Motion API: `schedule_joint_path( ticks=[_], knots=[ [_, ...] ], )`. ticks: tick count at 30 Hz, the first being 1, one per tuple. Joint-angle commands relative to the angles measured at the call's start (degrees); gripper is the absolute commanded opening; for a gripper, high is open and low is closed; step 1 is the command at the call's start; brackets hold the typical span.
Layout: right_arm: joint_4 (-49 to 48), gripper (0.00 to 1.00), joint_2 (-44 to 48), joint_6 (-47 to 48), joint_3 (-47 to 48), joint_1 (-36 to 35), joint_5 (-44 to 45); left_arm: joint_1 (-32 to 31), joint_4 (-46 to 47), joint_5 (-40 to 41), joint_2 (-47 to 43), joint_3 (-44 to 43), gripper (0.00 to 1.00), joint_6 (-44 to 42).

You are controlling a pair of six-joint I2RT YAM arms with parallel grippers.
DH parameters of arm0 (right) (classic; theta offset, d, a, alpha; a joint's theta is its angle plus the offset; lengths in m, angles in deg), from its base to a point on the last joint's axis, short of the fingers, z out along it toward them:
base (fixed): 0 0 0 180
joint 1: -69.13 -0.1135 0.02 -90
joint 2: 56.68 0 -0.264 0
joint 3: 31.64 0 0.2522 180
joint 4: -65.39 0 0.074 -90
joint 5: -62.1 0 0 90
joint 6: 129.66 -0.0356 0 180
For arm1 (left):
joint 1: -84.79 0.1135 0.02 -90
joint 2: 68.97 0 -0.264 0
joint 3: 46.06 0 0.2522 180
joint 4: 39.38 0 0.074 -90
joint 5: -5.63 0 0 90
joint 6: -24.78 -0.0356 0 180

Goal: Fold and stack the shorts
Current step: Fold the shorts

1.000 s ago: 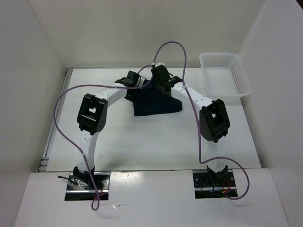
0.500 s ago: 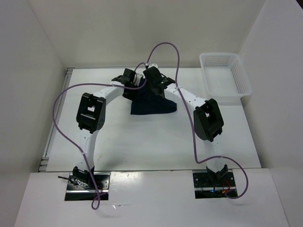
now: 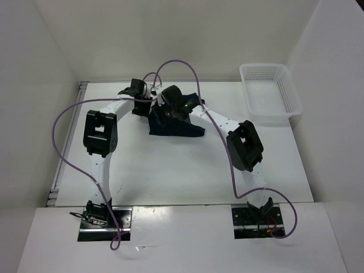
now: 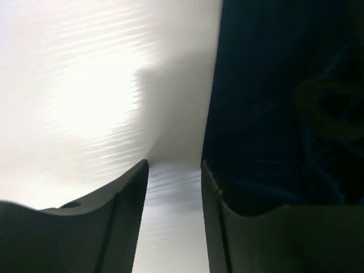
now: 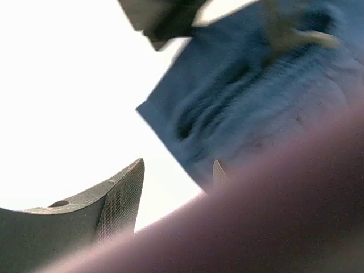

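The dark navy shorts (image 3: 181, 126) lie bunched on the white table (image 3: 170, 165), toward the back middle. My left gripper (image 3: 142, 105) hangs at their left edge. In the left wrist view it (image 4: 175, 166) is open, with only bare table between its fingers and the shorts (image 4: 284, 102) just to the right. My right gripper (image 3: 162, 112) is over the shorts' left part. In the right wrist view it (image 5: 179, 169) is open too, holding nothing, with the shorts (image 5: 256, 102) beyond its tips. A blurred purple cable (image 5: 273, 227) hides most of its right finger.
A white mesh basket (image 3: 289, 94) stands at the back right corner. Purple cables (image 3: 62, 148) loop over both arms. White walls close in the table on the left, back and right.
Both arms swung left, dragging the shorts a little left with them. Both grippers then opened and let go of the fabric.
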Motion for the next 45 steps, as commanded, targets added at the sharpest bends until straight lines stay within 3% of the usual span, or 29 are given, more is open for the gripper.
schedule_joint_path(
  ticks=[1,8,15,18,22,34,39,45],
  knots=[
    [-5.12,0.57,8.1,7.0,1.81,-3.59,-15.38,1.62,-1.53,3.37,-2.19,-1.23,0.51,-2.79],
    [-6.87,0.5,16.89,10.77,-8.11,-0.53,-4.84,-1.62,-5.49,1.98,-10.02,-3.78,0.61,-2.79],
    [-10.48,0.5,21.12,15.08,-22.51,4.39,3.25,-4.52,-10.23,-1.44,-13.44,-5.72,0.65,-2.79],
    [-11.89,0.5,21.12,15.08,-25.42,7.3,1.94,-6.89,-12.78,-5.66,-14.24,-5.72,0.65,-2.79],
    [-13.38,0.54,18.13,16.56,-26.14,10.47,-0.34,-8.83,-12.79,-5.07,-12.75,-3.09,0.62,-2.79],
    [-14.61,0.57,17.6,15.97,-29.12,10.47,-3.87,-9.98,-11.73,-3.05,-3.7,-3.61,0.62,-2.79],
    [-15.66,0.61,16.9,15.43,-29.65,10.47,-4.47,-9.98,-9.98,-2.43,-2.55,-3.61,0.5,-2.79],
    [-15.14,0.67,14.62,16.04,-30.18,10.47,-5.54,-9.98,-8.74,-2.43,-2.03,-3.0,0.09,-2.79]
  ],
)
